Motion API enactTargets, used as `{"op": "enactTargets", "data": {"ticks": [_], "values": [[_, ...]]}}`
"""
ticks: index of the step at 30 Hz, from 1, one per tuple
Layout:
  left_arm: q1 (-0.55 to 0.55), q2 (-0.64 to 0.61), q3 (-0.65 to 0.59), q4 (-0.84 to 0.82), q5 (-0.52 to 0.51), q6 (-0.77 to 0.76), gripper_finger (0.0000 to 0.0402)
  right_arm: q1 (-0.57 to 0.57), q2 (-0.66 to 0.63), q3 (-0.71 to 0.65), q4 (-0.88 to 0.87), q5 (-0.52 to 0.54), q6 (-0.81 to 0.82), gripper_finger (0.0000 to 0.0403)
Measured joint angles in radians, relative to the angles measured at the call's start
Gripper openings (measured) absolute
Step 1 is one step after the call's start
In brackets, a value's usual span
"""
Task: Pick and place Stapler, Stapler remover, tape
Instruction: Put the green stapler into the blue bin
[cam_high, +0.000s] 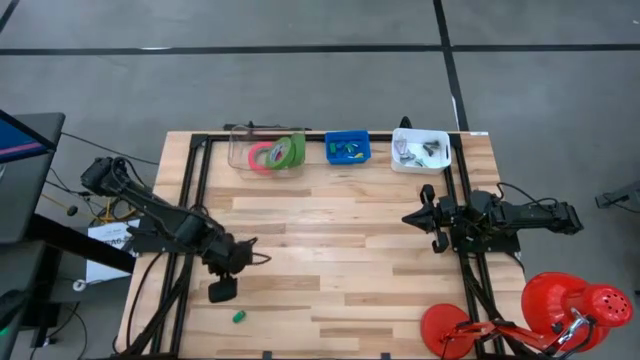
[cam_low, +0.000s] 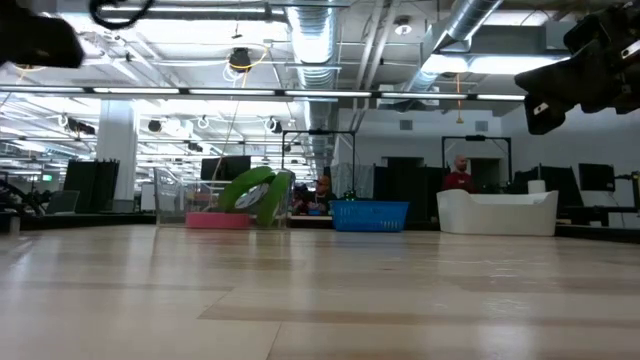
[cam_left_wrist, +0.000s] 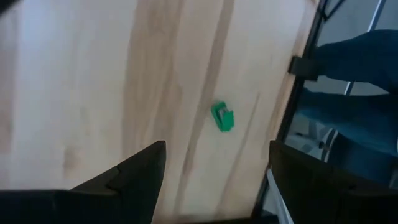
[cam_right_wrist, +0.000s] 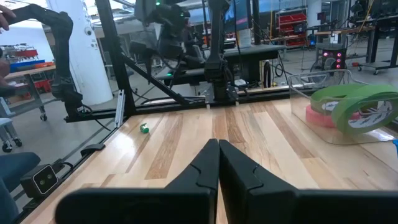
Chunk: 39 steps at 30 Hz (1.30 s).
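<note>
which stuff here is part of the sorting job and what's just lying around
Job: tape rolls in clear bin; blue bin; white bin; small green piece under left end effector.
Lying about: red lamp, cables.

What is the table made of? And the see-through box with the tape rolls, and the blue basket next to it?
The table looks like wood: pale planks with grain lines and a slight sheen. The see-through box is probably clear plastic, since the tape rolls show through its walls. The blue basket looks like plastic too, with small holes in its sides in the low view.
</note>
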Motion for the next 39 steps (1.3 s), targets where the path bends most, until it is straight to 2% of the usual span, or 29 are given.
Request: {"op": "enactTargets", "data": {"ticks": [6, 15, 23, 29, 34, 39], "values": [[-0.102, 0.031, 0.019, -0.005, -0.007, -0.109, 0.0274, 0.0, 0.0, 0.0, 0.0, 0.0, 0.0, 0.0], [-0.193, 0.14, 0.108, -0.003, -0.037, -0.238, 0.0274, 0.0, 0.0, 0.0, 0.0, 0.0, 0.0, 0.0], [-0.268, 0.255, 0.121, 0.01, -0.13, -0.465, 0.0275, 0.0, 0.0, 0.0, 0.0, 0.0, 0.0, 0.0], [-0.301, 0.31, 0.121, 0.077, -0.231, -0.623, 0.0299, 0.0, 0.0, 0.0, 0.0, 0.0, 0.0, 0.0], [-0.33, 0.355, 0.122, 0.106, -0.242, -0.636, 0.0316, 0.0, 0.0, 0.0, 0.0, 0.0, 0.0, 0.0], [-0.347, 0.404, 0.122, 0.139, -0.261, -0.636, 0.0313, 0.0, 0.0, 0.0, 0.0, 0.0, 0.0, 0.0]]}}
